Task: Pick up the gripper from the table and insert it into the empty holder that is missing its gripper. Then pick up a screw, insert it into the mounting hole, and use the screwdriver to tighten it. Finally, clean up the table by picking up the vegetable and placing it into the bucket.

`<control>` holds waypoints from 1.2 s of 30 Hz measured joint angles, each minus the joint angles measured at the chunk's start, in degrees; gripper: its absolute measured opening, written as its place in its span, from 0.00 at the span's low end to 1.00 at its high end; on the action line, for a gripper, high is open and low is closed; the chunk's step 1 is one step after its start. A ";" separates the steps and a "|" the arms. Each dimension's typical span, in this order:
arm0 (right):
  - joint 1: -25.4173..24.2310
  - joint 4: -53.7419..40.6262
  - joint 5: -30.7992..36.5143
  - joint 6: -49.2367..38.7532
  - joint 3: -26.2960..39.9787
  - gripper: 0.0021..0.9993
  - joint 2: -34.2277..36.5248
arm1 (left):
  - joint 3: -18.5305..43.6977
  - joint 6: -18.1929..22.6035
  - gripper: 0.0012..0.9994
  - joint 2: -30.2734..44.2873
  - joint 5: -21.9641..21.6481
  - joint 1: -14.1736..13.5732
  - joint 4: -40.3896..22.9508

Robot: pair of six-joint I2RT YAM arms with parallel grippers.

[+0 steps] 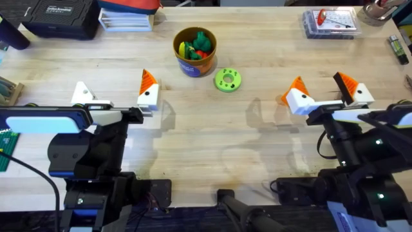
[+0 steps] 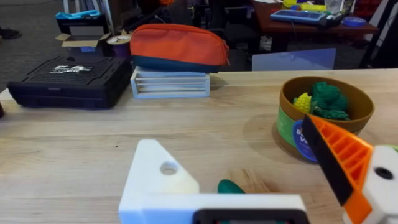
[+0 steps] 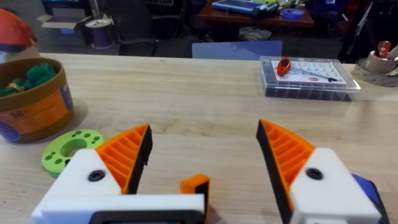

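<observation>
Both grippers hover open over the wooden table, holding nothing.

We see the bucket (image 1: 194, 51), a round orange-brown cup with a blue band at its base, near the table's far middle, filled with bumpy green and yellow toy pieces. A lime-green disc (image 1: 227, 80) with holes lies just beside it. Under the left gripper (image 1: 114, 96) a smooth dark green rounded tip, probably the vegetable (image 2: 231, 186), shows between the white fingers. The right gripper (image 1: 325, 92) has its orange ribbed pads (image 3: 125, 155) wide apart; a small orange piece (image 3: 195, 185) lies between them.
</observation>
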 joint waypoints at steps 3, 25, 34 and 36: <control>0.00 -0.23 0.00 0.00 0.02 0.99 0.00 | 0.00 0.00 0.99 -0.02 0.00 0.00 0.00; 0.04 -22.37 -0.43 5.62 16.45 0.99 4.94 | 15.85 -7.57 0.99 8.07 -1.88 0.00 -15.03; 0.04 -41.18 -3.13 7.89 41.73 0.99 27.33 | 42.96 -8.55 0.99 37.57 -2.63 0.00 -37.99; 0.04 -43.99 -4.54 8.02 44.69 0.99 32.58 | 47.14 -8.63 0.99 44.42 -2.60 0.00 -41.20</control>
